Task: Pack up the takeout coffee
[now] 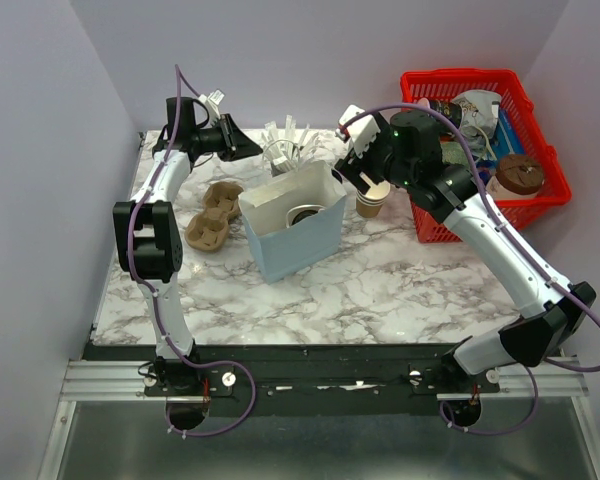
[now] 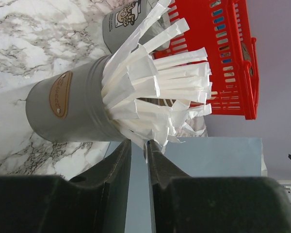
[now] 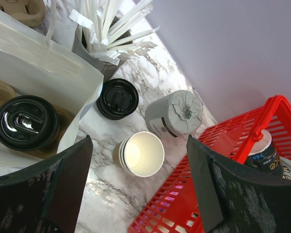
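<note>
Coffee (image 3: 25, 121) with its black lid sits inside the bag (image 1: 300, 245), pressed into what looks like a brown pulp carrier on the bag's floor. By my reading the main packing step is done. What seems to be left is an extra or two, most likely a wrapped straw (image 2: 155, 82) from the tin (image 2: 72, 107) that stands just behind the bag.

Behind the bag and to its left, the left arm stretches along the far edge of the marble table (image 1: 380, 290), its wrist turned sideways toward the tin. The left gripper (image 2: 138, 150) has its fingers drawn almost together, with only a thin slot between them, and the tips are in among the lowest straw ends. A white sliver shows at the top of the slot, but I cannot tell whether a straw is really pinched there.

To the right of the bag, the right arm reaches diagonally across the table and bends down at the wrist. The right gripper (image 3: 139, 145) hangs with its fingers spread wide and nothing in them, directly over a stack of lidless paper cups (image 3: 140, 153). A stack of loose lids (image 3: 117, 98) lies just beside the bag's right wall, a grey roll (image 3: 174, 112) is near it, and a red basket (image 1: 460, 78) stands further right. One spare carrier lies left of the bag.
</note>
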Motion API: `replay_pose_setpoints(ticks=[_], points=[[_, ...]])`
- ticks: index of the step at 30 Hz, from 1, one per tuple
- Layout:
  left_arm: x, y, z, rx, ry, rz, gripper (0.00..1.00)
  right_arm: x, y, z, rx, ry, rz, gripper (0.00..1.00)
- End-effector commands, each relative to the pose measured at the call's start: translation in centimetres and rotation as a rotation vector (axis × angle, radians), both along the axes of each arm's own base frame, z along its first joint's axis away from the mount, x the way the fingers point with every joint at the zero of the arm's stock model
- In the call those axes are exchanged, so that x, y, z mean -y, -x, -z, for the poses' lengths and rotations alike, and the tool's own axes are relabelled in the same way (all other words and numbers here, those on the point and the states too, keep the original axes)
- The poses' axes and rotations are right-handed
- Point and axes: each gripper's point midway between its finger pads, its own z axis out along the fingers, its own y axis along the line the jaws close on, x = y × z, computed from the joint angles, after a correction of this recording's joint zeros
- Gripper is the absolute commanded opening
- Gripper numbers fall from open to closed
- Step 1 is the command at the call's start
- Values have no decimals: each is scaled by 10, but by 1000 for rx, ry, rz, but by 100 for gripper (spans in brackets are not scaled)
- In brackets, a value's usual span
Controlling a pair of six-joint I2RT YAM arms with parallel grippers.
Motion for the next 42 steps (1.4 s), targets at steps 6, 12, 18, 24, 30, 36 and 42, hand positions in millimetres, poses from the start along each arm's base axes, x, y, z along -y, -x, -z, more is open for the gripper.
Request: replay_pose_setpoints(ticks=[6,12,18,24,30,36,42], points=[[3,13,-18,13,31,22,29,2,-4,0,0,14,13,86],[5,18,-24,12,49,40,10,1,-6,-1,3,17,10,86],[6,26,-59,82,72,56,0,1,-8,-5,19,17,8,86],[10,47,-130,231,112,97,0,-2,-11,-15,37,6,3,86],[11,75,-196,393,134,128,0,-19,-13,-26,48,-35,-64,87],[16,115,-256,520,189,198,0,-36,-15,-52,57,-130,-112,87],[19,162,-303,687,165,247,0,-7,-44,-62,131,-141,93,90]])
